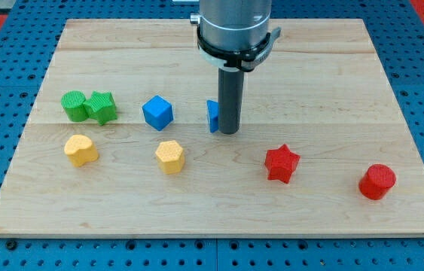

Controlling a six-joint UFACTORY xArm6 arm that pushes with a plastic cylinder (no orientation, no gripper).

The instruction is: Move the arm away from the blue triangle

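Wooden surface, pale planks, on a blue pegboard. Items, from the view's left to its right:

1. Green cylinder, upper left, touching the next item.
2. Green star, just right of the cylinder.
3. Yellow heart, below the green pair.
4. Blue cube, left of centre, standing apart from its neighbours.
5. Yellow hexagon, below the cube.
6. Blue triangle, centre of the surface. Only a narrow left edge shows; the rod covers the rest.
7. My tip, the lower end of the dark rod, on the surface against or just beside the triangle's right side; whether they touch cannot be told.
8. Red star, lower right of the tip, near but apart.
9. Red cylinder, far right, well apart from everything else.

Gripper: none fitted, so there is nothing to spread, press together or pinch; the rod only pushes.

Handling note, triangle: it looks like a small, light, stiff block that should slide readily on smooth wood. It is not to be grasped; any contact would be a push on a flat side. For this task, a nudge is the risk, so I judge withdrawal best toward the view's right or top, away from the block, where the wood lies open.
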